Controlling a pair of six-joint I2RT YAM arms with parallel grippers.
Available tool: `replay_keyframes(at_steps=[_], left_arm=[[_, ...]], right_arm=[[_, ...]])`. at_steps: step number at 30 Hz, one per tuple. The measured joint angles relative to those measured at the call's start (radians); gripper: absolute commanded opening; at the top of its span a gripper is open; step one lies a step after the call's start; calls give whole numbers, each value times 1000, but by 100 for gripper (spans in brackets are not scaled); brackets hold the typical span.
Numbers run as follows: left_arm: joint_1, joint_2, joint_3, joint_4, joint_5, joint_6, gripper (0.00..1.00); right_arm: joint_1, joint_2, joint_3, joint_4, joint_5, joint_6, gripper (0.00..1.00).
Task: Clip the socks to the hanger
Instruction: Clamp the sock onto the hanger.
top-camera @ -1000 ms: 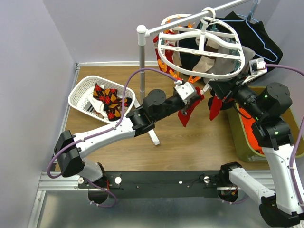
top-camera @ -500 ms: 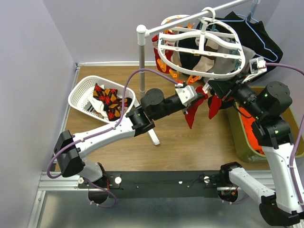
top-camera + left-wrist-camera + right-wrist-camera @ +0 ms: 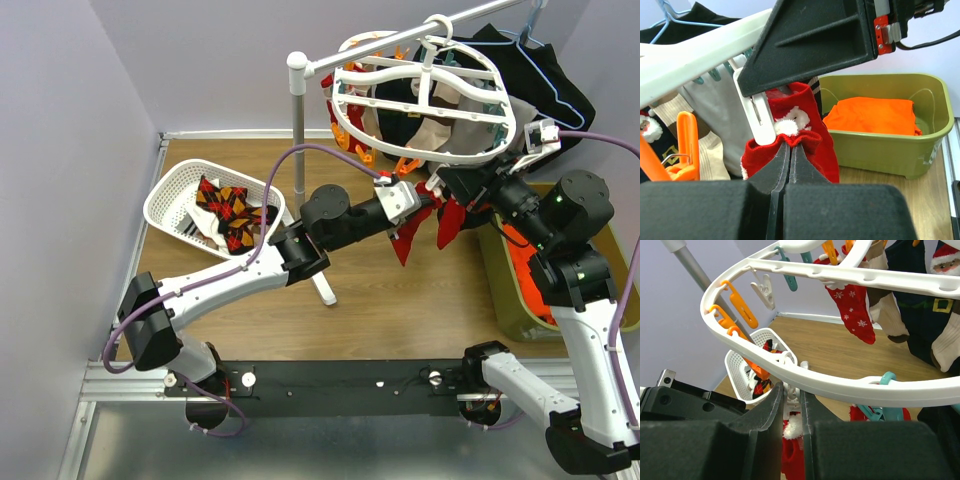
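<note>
Pinching the white-trimmed cuff of a red sock (image 3: 810, 130) in the left gripper (image 3: 788, 150), jaws fully together on the cloth. Holding that cuff up right against a white clip (image 3: 760, 117) under the near rim of the hanger (image 3: 345, 125), over the far half of the desk (image 3: 400, 300). Clamping the top of that same clip with the right gripper (image 3: 791, 390), fingers almost together around it. Rest of the sock drooping below both grippers, clear of the desk. Just right of it, dangling: another red sock (image 3: 452, 222). Clipped on the hanger's far side: a red snowflake sock (image 3: 852, 310), plus pale and dark ones. Lying in the white basket (image 3: 165, 200) near the desk's left edge: more patterned socks (image 3: 228, 210), not yet hung. At the desk's right edge: green bin (image 3: 880, 150) with orange cloth (image 3: 875, 115) inside.
</note>
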Motion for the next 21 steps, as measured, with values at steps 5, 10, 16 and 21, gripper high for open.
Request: replay_keyframes(at_steps=[5, 10, 16, 21], left_arm=[[0, 11, 5, -2, -1, 6, 0], [0, 12, 6, -4, -1, 16, 0], [0, 12, 11, -11, -4, 27, 0], [0, 12, 18, -15, -4, 35, 0]], right_arm=[[0, 0, 0, 0, 0, 0, 13], [0, 1, 0, 0, 0, 0, 13], [0, 3, 0, 0, 0, -1, 13], [0, 5, 0, 0, 0, -9, 13]])
